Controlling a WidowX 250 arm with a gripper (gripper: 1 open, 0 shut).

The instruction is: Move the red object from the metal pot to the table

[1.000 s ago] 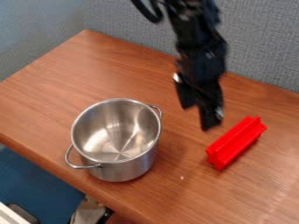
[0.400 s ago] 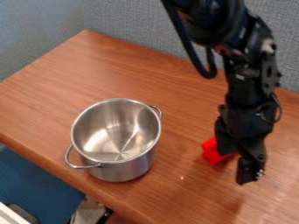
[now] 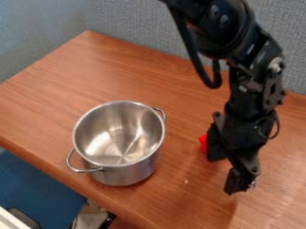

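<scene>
Red block [image 3: 203, 141] at pot's [image 3: 118, 143] three o'clock; spread gripper [image 3: 227, 172] could knock it if swung carelessly.

Probably a lab: a robot arm [image 3: 242, 63] over a wooden table [image 3: 114, 67], beside grey partition-like fabric [image 3: 131, 20].

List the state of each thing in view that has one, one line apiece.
Shiny round stainless-steel pot with loop handles: upright on the table, lidless, nothing inside.
Small bright red blocky piece: out of the pot, on the table, mostly hidden behind the gripper.
Black robot gripper: open, lowered at the red piece.
Brown wooden table: bearing pot and red piece.
</scene>
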